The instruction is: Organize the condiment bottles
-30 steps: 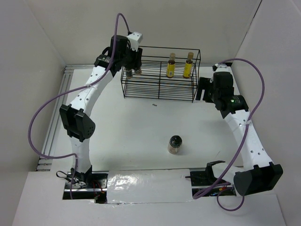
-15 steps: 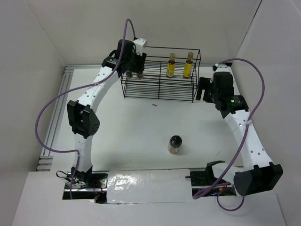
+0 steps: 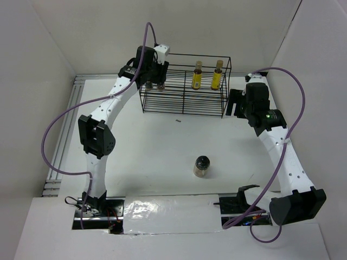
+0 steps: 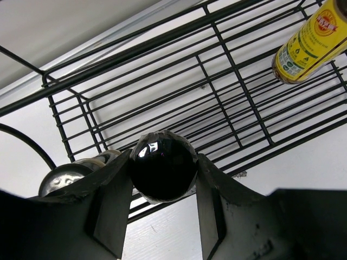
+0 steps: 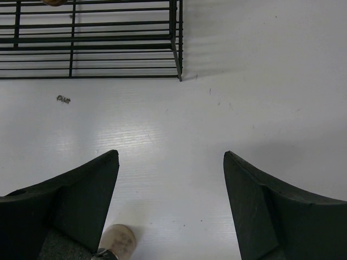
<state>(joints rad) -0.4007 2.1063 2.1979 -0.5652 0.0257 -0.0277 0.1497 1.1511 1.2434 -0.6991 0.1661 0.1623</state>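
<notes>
A: Noted: left claw [image 4: 162, 184] pinching a black-lidded jar [image 4: 162, 167] by its sides, at the left end of the rack [image 3: 183, 114]. Can't tell if its base rests on the wires.

B: Hazards?

A: If it's released while hanging, or with its base straddling a gap, it'd likely tip. A second jar [image 4: 65, 181] stands just beside the left finger, and a sideways pull-out could knock it over. The fingers might also snag the wires.

B: Other arm?

A: The right claw [image 5: 169, 162] is spread and holds nothing, over the table [image 3: 162, 146] right of the rack.

B: Count.

A: Five containers:
- Two yellow bottles [image 3: 198, 77] upright in the rack's right half.
- Two jars at the rack's left end, one of them gripped.
- One lone jar [image 3: 201, 167] on the table, well apart from the rack.

One rack, two claws.
</notes>
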